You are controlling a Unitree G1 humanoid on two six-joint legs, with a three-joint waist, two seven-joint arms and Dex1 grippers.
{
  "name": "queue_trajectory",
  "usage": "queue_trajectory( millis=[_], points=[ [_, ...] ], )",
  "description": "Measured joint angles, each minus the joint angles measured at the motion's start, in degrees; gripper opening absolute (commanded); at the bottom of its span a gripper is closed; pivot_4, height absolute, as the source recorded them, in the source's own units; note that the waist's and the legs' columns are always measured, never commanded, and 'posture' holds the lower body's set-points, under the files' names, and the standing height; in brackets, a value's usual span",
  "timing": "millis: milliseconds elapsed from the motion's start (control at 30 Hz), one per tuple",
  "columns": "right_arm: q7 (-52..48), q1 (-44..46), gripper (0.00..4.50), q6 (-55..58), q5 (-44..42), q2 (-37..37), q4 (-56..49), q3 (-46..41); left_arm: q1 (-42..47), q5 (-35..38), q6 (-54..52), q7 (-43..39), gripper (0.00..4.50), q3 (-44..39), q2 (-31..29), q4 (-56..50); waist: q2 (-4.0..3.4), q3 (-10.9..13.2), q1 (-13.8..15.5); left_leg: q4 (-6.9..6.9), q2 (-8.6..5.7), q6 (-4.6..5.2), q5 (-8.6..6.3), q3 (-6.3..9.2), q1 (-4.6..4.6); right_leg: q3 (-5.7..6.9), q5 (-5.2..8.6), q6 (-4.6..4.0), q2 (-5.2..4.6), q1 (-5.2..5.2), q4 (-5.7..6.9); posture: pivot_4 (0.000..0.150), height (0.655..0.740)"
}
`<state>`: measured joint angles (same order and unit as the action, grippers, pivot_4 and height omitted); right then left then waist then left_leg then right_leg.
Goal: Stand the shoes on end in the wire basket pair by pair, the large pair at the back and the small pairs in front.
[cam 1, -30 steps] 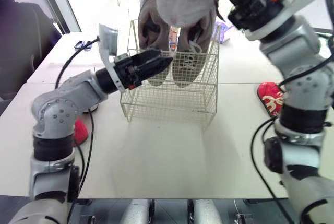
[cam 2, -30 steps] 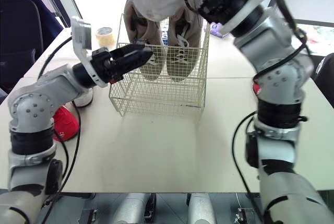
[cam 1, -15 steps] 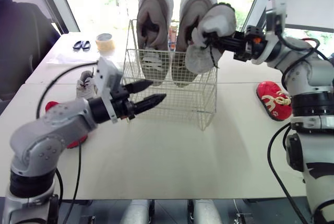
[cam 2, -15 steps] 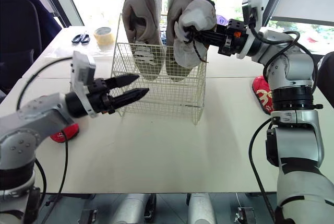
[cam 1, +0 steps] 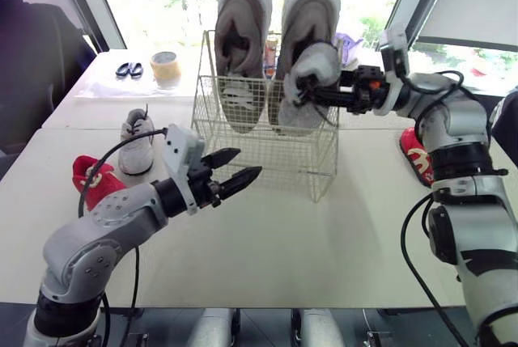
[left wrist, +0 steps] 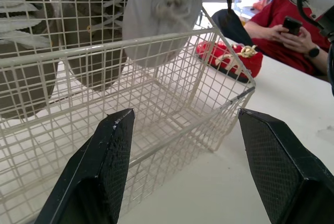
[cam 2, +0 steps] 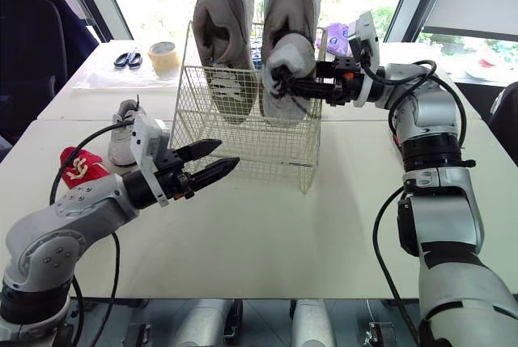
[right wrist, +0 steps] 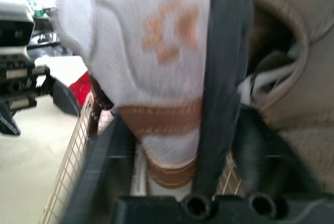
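The right gripper [cam 1: 311, 95] is opening to let go of a small white shoe [cam 1: 316, 65] in the right side of the wire basket [cam 1: 267, 155]. From the gripper, the shoe lies toward the robot's left. Its long axis is nearly upright, only a little tilted, with one end pointing down into the basket. The shoe is just in front of the right shoe of the large pair [cam 1: 312, 15], which already stands on end at the back. In the left wrist view, its lower end seems to be at about the level of the front rim, but I cannot tell whether it touches the basket floor.

I judge that the coming move is to finish letting go, so the shoe must stay in the gap between the large pair and the front wall.

The left gripper [cam 1: 248, 162] is part open and empty, near the basket's front wall. Another small white shoe [cam 1: 137, 138] and a red shoe [cam 1: 91, 182] lie on the table [cam 1: 267, 242] to its left, and it is the nearer arm for these.
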<state>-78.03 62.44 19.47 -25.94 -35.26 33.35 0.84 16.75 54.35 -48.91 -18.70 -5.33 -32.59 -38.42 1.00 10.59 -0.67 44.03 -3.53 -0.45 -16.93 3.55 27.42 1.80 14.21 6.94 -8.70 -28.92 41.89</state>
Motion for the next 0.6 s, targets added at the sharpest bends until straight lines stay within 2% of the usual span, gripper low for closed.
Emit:
queue_trajectory(
  millis=[33, 300, 467, 567, 600],
  points=[
    [0.14, -0.36, 4.45, -0.25, 0.45, 0.00, 0.00, -0.01, -0.21, -0.07, 0.02, -0.14, 3.23, -0.01, -0.05, 0.04, 0.00, 0.00, 0.01, 0.01, 0.00, 0.00, 0.00, 0.00, 0.00, 0.00, 0.00, 0.00, 0.00, 0.00, 0.00, 0.150, 0.6563],
    [1.02, -1.51, 4.45, 0.60, 1.11, -2.23, -2.93, -1.16, -0.15, -0.50, 0.45, -1.69, 3.23, -0.10, -1.24, 1.60, -0.01, -0.01, 0.05, 0.03, -0.01, 0.00, 0.00, 0.01, 0.01, 0.00, 0.00, 0.00, -0.01, 0.01, 0.00, 0.150, 0.6563],
    [1.12, -2.82, 4.45, 5.34, -0.29, -5.52, -10.15, -2.85, -0.14, 0.43, 0.10, -2.54, 3.23, -0.87, -2.54, 1.92, -0.01, -0.01, 0.03, 0.01, 0.01, 0.00, 0.00, 0.01, 0.00, 0.00, 0.01, -0.02, -0.02, 0.01, -0.01, 0.150, 0.6563],
    [2.48, -5.10, 4.45, 11.35, -3.65, -8.24, -18.04, -5.25, 0.86, 6.89, -2.33, -2.19, 3.23, -4.30, -3.54, 3.07, -0.01, 0.00, 0.05, 0.00, 0.01, 0.00, -0.01, 0.04, 0.02, 0.00, 0.02, -0.02, -0.02, -0.01, -0.01, 0.150, 0.6563],
    [3.01, -5.33, 4.49, 12.79, -4.53, -8.73, -19.94, -6.17, 1.43, 8.91, -2.84, -1.98, 3.48, -5.56, -3.72, 3.52, -0.01, -0.01, 0.06, 0.01, 0.01, 0.00, -0.01, 0.04, 0.01, 0.01, 0.02, -0.03, -0.03, 0.01, -0.02, 0.150, 0.6563]
  ],
)
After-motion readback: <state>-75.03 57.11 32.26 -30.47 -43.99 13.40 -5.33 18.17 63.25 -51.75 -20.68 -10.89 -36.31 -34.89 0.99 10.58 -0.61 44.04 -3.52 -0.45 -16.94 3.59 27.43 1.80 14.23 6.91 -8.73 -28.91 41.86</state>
